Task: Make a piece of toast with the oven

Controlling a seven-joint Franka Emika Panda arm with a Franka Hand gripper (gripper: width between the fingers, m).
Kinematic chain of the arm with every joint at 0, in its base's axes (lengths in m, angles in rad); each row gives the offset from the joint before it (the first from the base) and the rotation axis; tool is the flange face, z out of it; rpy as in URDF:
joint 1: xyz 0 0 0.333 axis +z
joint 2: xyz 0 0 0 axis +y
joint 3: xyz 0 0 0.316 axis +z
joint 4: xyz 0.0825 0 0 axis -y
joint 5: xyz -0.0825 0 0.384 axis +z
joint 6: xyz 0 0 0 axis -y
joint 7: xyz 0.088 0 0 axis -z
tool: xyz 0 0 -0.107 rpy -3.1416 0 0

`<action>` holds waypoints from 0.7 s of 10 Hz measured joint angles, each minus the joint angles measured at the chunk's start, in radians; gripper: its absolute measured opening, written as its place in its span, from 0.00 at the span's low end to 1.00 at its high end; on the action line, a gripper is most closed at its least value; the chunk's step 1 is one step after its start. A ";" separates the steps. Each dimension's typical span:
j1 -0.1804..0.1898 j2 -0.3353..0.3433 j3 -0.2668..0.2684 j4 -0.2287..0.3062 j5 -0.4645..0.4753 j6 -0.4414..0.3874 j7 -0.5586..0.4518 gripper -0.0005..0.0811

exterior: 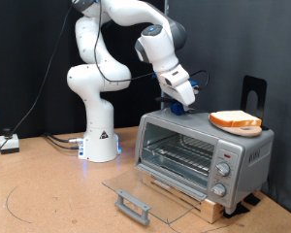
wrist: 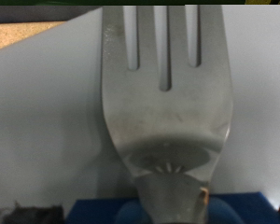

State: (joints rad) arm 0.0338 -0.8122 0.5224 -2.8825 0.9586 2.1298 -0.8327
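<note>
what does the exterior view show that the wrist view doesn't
Only the exterior view shows the toast on the oven, the oven's glass door folded down open, its empty rack, and the arm with its end effector above the oven top. Only the wrist view shows a metal fork close up, with its tines. Both share the grey oven top.

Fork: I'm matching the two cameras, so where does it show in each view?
Exterior view: too small to make out; it would be under the hand, above the left end of the oven.
Wrist view: the fork fills the middle of the picture, tines over a flat grey surface.
Shared landmark: the oven's grey top, probably the surface behind the tines.
</note>
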 joint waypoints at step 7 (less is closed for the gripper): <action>-0.009 0.000 0.007 0.001 0.000 0.001 0.010 0.95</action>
State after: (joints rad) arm 0.0247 -0.8122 0.5296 -2.8817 0.9586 2.1308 -0.8231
